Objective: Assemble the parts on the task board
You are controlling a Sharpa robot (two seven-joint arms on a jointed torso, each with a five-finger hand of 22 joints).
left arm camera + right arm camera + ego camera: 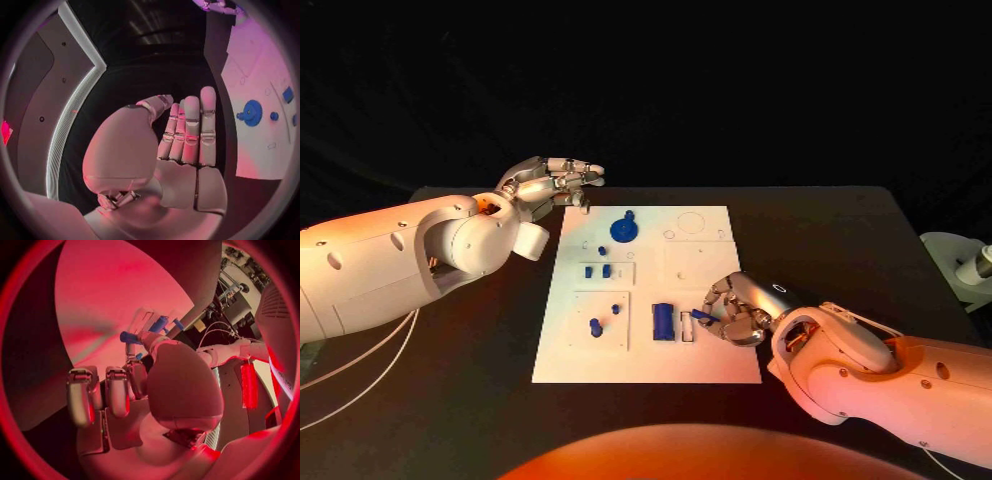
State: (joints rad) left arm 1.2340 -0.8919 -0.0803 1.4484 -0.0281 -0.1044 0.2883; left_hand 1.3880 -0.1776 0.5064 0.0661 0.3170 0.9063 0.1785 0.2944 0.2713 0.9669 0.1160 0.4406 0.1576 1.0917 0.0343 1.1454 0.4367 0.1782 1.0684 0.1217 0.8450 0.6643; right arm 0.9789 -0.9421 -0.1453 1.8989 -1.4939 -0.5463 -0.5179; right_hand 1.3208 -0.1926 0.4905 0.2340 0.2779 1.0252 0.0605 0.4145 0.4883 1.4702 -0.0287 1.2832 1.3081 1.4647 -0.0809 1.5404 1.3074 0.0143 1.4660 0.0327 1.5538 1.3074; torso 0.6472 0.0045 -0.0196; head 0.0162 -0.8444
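At least eight blue parts (662, 321) (one held)

1. Right hand (147, 390), seen from behind the palm, above the white task board (106, 295).
2. Small blue peg (130, 337), pinched at the tips of the thumb and a finger.
3. Two fingers (81, 397) curled in beside the palm.
4. Further blue parts (159, 323) on the board, just beyond the peg.

A black surface (862, 230) carries the work, its far edge running straight across. Behind that edge hangs a dark, wrinkled cloth backdrop (733, 90) that closes off the room. Just off the surface's right side stands a pale piece of equipment (961, 262).
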